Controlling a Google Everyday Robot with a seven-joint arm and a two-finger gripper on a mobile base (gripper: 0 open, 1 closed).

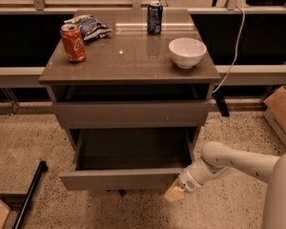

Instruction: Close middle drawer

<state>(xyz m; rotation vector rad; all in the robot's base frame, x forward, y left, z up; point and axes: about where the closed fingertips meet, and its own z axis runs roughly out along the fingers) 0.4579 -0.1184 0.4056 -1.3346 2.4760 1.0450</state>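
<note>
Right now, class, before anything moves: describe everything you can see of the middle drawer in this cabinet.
The middle drawer is a wide, deep grey-brown box with a low, plain front panel without a handle, thin side walls and a dark floor with nothing visible in it. It looks like laminated board. It stands pulled far out and level, beneath the taller-fronted drawer. The gripper sits at the front panel's right end; whether it touches cannot be told.

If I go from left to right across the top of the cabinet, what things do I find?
Red cola can → crumpled blue-and-white bag → dark blue can → white round bowl. The robot's tool is lower down, by the right front corner of the open grey-brown middle drawer.
</note>
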